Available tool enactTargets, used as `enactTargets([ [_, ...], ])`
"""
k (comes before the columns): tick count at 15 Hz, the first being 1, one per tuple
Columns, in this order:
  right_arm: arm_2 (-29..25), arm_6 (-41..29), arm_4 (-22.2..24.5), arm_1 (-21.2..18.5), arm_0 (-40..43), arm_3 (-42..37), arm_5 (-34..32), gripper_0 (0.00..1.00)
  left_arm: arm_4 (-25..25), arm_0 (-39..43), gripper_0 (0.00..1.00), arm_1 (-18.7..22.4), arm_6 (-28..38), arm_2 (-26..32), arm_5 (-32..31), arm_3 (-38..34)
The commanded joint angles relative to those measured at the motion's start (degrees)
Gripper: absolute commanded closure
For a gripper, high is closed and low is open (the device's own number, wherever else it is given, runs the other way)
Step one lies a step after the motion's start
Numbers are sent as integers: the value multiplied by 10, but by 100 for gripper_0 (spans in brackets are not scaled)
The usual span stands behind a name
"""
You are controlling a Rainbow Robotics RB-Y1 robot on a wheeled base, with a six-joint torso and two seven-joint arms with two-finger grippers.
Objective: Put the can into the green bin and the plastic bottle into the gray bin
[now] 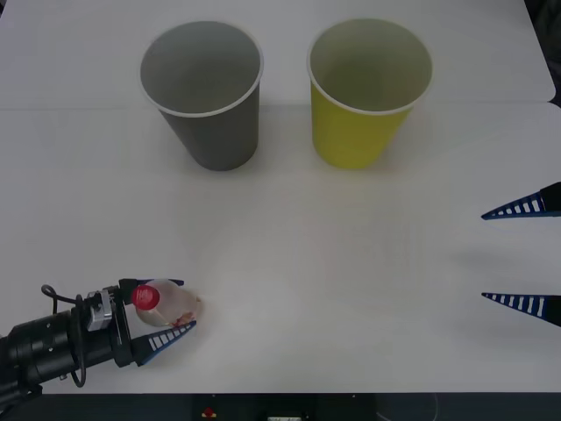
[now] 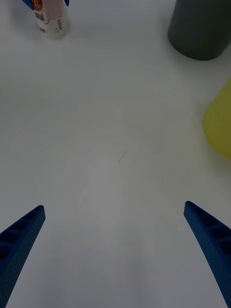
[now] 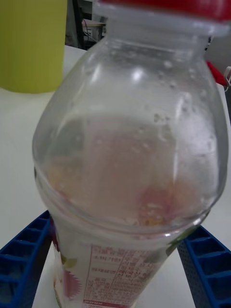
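The left gripper (image 1: 171, 309) sits at the near left of the table (image 1: 289, 263) with its 2 blue fingers on either side of the bottle (image 1: 166, 305), 1 against each flank in the left wrist view. They look closed onto it, though actual contact is hard to confirm up close. The bottle stands upright between them, red cap up, so its long axis is vertical.

The gray bin (image 1: 208, 92) lies ahead of this gripper and a little toward the robot's right, well apart from it. The yellow cup (image 1: 366, 88) stands just beside the bin, farther right still. The carry therefore has to go forward and slightly right, and rise above the bin's white rim.

The right gripper (image 1: 524, 254) hangs open and empty at the right edge, well apart from the bottle; the left arm is clearly the nearer.

Count: 1 bottle, 1 gray bin, 1 yellow cup, 2 grippers.
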Motion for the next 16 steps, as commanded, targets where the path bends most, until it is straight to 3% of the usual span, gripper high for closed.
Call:
enactTargets([
  [1, 0, 0, 0, 0, 0, 0, 0, 0, 1, 0, 100, 0, -1, -2, 0, 0],
  [8, 0, 0, 0, 0, 0, 0, 0, 0, -1, 0, 100, 3, 23, 1, -2, -10],
  [16, 0, 0, 0, 0, 0, 0, 0, 0, -70, 60, 100, 46, 330, 30, 18, -241],
])
